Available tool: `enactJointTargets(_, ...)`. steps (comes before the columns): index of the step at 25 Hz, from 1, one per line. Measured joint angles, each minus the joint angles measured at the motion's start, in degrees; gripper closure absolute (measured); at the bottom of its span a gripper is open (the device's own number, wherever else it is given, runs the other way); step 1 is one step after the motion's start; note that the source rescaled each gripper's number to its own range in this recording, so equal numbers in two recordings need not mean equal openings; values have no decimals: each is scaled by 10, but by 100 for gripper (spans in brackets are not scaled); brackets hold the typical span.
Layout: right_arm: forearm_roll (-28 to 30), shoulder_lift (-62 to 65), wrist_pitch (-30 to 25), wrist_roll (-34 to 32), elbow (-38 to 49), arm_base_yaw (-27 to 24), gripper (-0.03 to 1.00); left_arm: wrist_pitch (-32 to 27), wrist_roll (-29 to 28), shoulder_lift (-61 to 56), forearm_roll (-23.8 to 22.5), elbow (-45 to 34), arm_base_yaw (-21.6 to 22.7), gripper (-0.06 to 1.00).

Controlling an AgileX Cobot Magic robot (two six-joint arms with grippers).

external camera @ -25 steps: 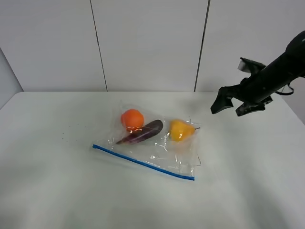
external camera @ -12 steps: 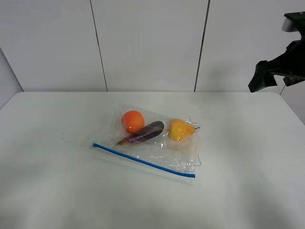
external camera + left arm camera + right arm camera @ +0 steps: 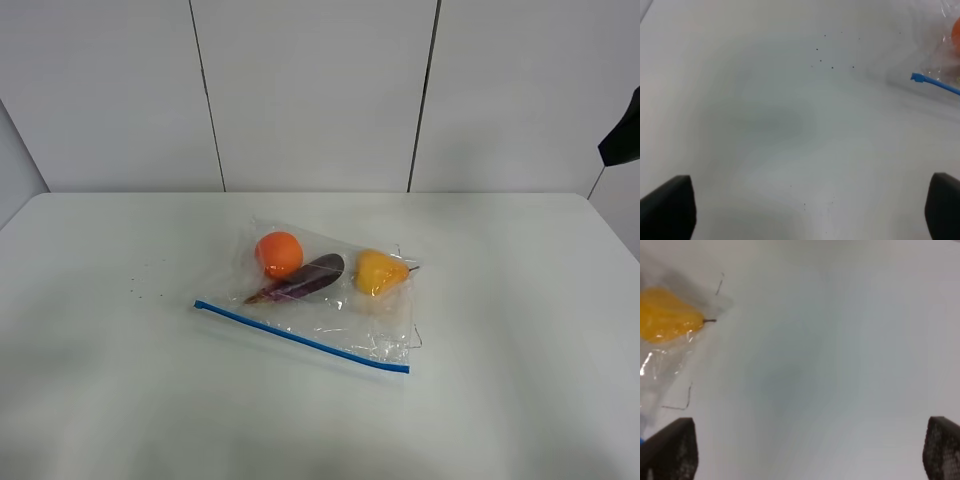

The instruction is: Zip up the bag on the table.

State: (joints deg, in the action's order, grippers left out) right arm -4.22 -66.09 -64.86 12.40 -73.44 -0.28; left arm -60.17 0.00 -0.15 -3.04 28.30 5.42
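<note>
The clear bag (image 3: pixel 322 305) lies flat in the middle of the white table (image 3: pixel 500 300). Its blue zipper strip (image 3: pixel 300 338) runs along the near long edge. An orange fruit (image 3: pixel 278 252), a purple vegetable (image 3: pixel 305 278) and a yellow fruit (image 3: pixel 378 271) show through the plastic. My left gripper (image 3: pixel 805 212) is open over bare table, with the zipper's end (image 3: pixel 935 84) off to one side. My right gripper (image 3: pixel 805 452) is also open over bare table, beside the bag's corner holding the yellow fruit (image 3: pixel 667 315). Neither gripper touches the bag.
Only a dark part of my right arm (image 3: pixel 622 142) shows in the high view, raised at the far right edge. White wall panels (image 3: pixel 310 90) stand behind the table. Small dark specks (image 3: pixel 832 60) dot the tabletop left of the bag.
My right arm has pulled up and to the right, away from the bag, and has almost left the high view. The bag lies where it was.
</note>
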Motion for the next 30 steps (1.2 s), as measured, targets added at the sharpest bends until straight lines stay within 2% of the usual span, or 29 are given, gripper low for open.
enactJointTargets(7, 3, 142, 74, -7, 171, 0, -3, 0, 0, 0, 0, 0, 0, -5)
enactJointTargets(13, -3, 279, 78, -19, 285, 0, -3, 0, 0, 0, 0, 0, 0, -5)
enactJointTargets(23, -12, 498, 67, -29, 361, 0, -3, 0, 0, 0, 0, 0, 0, -5)
enactJointTargets(30, -14, 601, 66, -51, 401, 0, -3, 0, 0, 0, 0, 0, 0, -5)
